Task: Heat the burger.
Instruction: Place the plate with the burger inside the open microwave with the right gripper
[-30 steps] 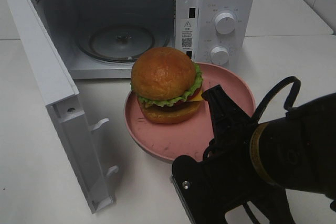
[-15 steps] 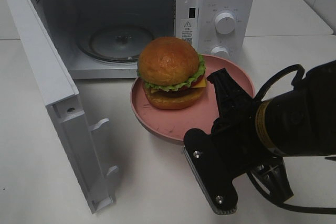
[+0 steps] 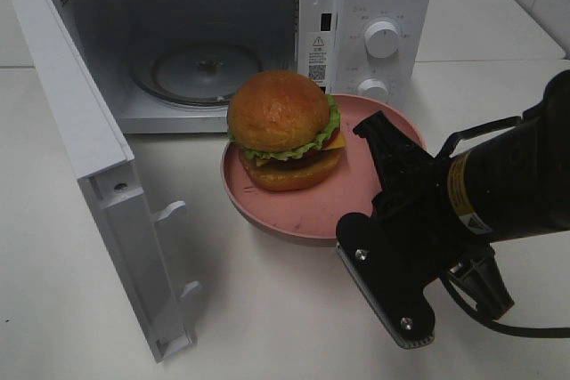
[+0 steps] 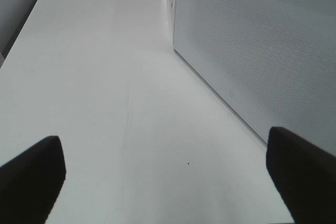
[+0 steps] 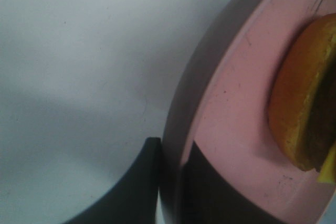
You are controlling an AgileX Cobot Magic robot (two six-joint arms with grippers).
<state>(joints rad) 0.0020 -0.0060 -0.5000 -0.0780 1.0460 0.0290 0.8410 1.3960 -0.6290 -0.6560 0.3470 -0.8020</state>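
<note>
The burger point(image 3: 280, 126), with its golden bun, green lettuce and yellow cheese, sits on a round pink plate point(image 3: 294, 211) just in front of the open microwave point(image 3: 374, 6). My right gripper point(image 3: 374, 128) is shut on the plate's right rim. In the right wrist view its dark fingers point(image 5: 149, 182) pinch the plate's point(image 5: 231, 119) rim, with the burger point(image 5: 299, 119) beyond them. My left gripper point(image 4: 165, 174) is open and holds nothing. It hovers over the bare table beside the microwave's perforated door point(image 4: 252, 51). The exterior view does not show it.
The microwave door point(image 3: 80, 149) swings out wide to the left, reaching the table's front. A glass turntable point(image 3: 205, 68) lies inside the cavity. Two knobs point(image 3: 381, 39) are on the right-hand panel. White tabletop point(image 3: 258, 309) surrounds the plate.
The plate and burger have moved back towards the microwave opening. My right arm has shifted to the right, still gripping the rim.
</note>
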